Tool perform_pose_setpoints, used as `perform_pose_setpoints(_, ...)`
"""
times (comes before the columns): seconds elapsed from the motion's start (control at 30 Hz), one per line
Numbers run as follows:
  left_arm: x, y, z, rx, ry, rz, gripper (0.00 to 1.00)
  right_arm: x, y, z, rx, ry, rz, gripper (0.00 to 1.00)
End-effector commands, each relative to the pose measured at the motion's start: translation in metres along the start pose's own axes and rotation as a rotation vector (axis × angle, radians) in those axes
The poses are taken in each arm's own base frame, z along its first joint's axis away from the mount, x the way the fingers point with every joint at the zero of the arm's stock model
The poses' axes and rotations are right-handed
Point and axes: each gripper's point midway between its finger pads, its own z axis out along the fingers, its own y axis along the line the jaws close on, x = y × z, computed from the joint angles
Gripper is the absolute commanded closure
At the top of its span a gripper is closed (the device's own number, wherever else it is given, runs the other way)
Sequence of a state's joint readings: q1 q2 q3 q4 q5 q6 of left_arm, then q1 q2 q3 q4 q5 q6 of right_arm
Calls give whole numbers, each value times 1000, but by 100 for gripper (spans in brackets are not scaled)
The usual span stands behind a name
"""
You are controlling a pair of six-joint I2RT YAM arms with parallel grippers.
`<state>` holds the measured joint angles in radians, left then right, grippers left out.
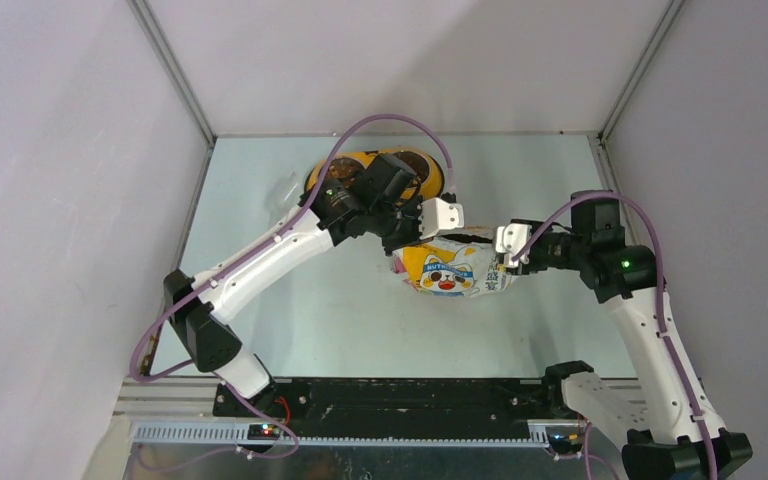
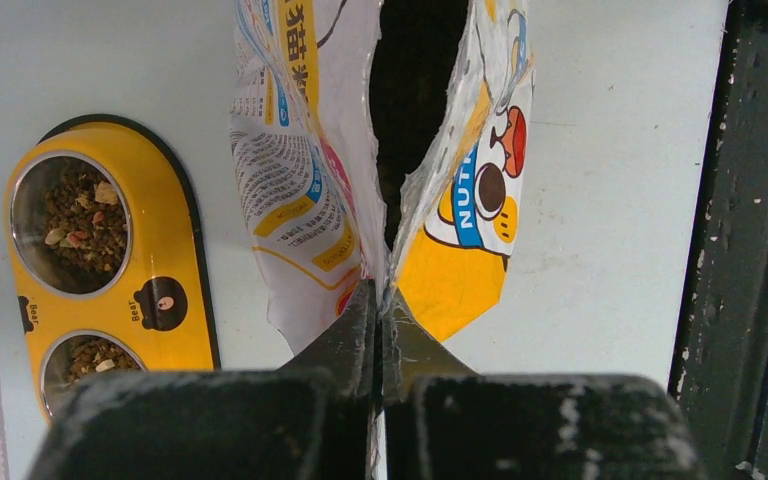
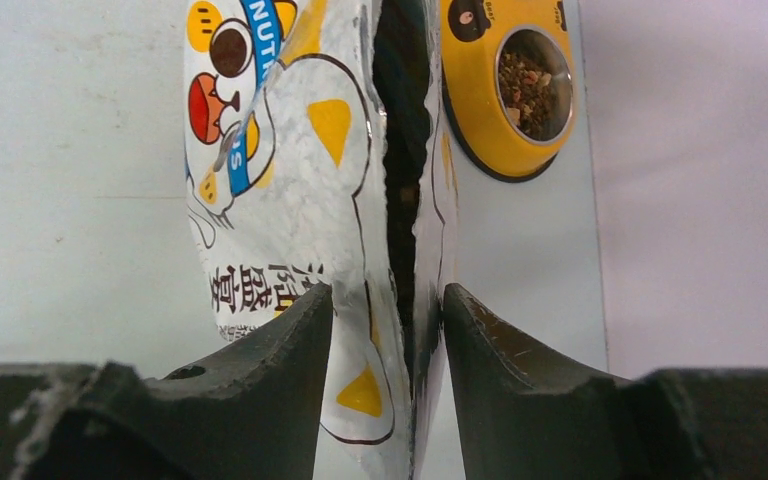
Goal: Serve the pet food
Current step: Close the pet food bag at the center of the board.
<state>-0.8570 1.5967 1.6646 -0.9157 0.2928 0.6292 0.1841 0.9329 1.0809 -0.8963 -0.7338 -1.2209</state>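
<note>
Where the pale desk runs back toward the walls, both arms reach in from the near edge and meet around mid-desk. Left arm stretches diagonally to the far centre; right arm bends in from the right side.

Bag sits between the two arms, cartoon-cat face toward the top camera. Foil is crinkled and the mouth gapes as a long dark slit in both wrist views. Inside is too dark to make out any contents. Whether the bag's base rests on the desk, cannot tell.

Bowl, a yellow double one, lies on the desk behind the bag at the far centre, partly hidden under the left wrist from above. It stands apart from the bag, with bare desk between.

Left claw: clenched, fingers pressed together on one end of the bag's mouth, where the two walls join.

Right claw: released, fingers spread, straddling the opposite end of the mouth. Both bag walls pass between the fingers. Foil lies close along each inner face, but it is not squeezed.

Two steel cups are set in the bowl.

Kibble: small brown pellets with a few paler bits, lying in both cups. The far cup's heap is also seen from the right wrist.
</note>
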Motion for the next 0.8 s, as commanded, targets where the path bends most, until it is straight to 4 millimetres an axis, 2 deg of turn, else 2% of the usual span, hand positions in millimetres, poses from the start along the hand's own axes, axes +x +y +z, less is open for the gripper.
perform_pose_setpoints(0.0, -4, 9, -19, -41, 0, -22, 100, -8, -18, -8, 64, 11, -18, 51)
perform_pose_setpoints(0.1, -5, 9, -18, -41, 1, -19, 100, -17, -24, -13, 68, 1, -15, 49)
perform_pose_setpoints(0.23, -5, 7, -17, -38, 2, -15, 100, -9, -23, -11, 60, 27, -3, 48)
perform_pose_setpoints(0.33, -5, 6, -17, -36, 5, -11, 100, -2, -14, -8, 38, 38, 0, 51)
perform_pose_setpoints(0.43, -3, 8, -17, -44, 12, -10, 100, -2, 4, -9, -17, 34, -23, 51)
perform_pose_setpoints(0.57, -2, 9, -15, -45, 19, -15, 100, -3, 14, -11, -39, 40, -45, 50)
perform_pose_setpoints(0.67, -3, 9, -14, -41, 21, -17, 100, 7, 14, -8, -25, 76, -44, 51)
perform_pose_setpoints(0.77, -4, 8, -14, -40, 22, -15, 100, 13, 7, -4, 6, 91, -43, 55)
